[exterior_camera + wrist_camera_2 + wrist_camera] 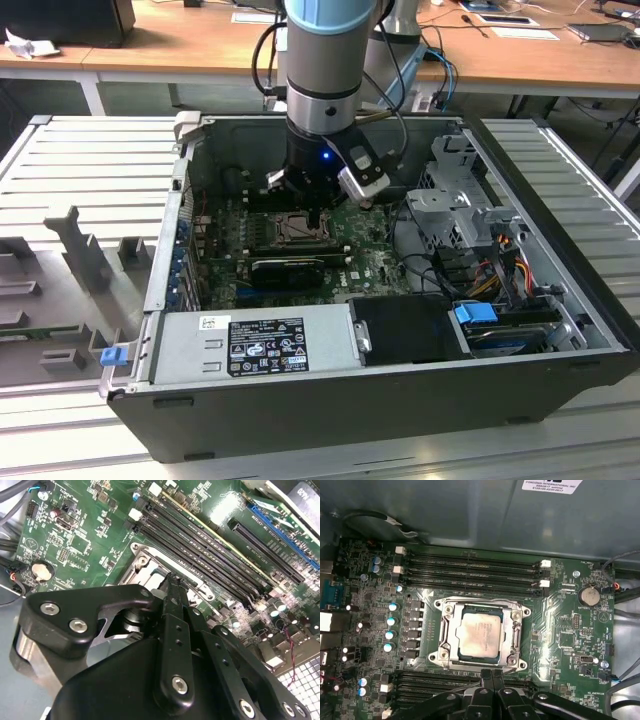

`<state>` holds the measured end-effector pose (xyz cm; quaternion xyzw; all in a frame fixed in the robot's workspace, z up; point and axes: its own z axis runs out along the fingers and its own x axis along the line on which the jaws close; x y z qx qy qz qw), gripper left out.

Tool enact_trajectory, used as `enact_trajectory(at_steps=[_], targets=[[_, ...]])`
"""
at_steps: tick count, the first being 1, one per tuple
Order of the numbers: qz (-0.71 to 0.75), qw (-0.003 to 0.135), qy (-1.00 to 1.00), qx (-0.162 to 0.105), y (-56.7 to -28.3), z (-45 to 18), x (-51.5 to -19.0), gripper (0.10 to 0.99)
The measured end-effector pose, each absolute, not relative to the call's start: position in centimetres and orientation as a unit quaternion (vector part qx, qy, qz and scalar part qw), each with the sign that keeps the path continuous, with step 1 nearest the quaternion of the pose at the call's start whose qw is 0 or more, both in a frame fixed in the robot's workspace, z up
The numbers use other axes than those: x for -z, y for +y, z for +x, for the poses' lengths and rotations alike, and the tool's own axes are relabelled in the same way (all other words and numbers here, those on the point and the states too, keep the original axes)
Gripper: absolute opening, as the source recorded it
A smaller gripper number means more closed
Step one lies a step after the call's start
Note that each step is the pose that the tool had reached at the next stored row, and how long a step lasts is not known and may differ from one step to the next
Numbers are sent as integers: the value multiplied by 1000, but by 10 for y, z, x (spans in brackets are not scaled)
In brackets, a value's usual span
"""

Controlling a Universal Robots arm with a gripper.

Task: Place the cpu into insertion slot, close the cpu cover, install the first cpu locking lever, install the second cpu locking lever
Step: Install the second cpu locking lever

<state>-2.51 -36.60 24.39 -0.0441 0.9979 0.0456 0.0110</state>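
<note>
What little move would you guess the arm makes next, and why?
Probably a short drop toward the socket's edge. The cpu already sits in the insertion slot with the cpu cover framing it, and the gripper hangs right beside that frame.

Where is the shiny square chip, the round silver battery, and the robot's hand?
chip (pixel 479 636), first wrist view, middle of its grey metal face.
battery (pixel 589 596), first wrist view, centre of the round silver disc.
hand (pixel 493 674), first wrist view, between its black fingertips.
</note>
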Motion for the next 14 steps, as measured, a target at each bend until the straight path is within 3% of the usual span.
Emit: enact_trajectory(at_steps=[14], targets=[[-44,11,998,-46,-369,-28,-241,106]])
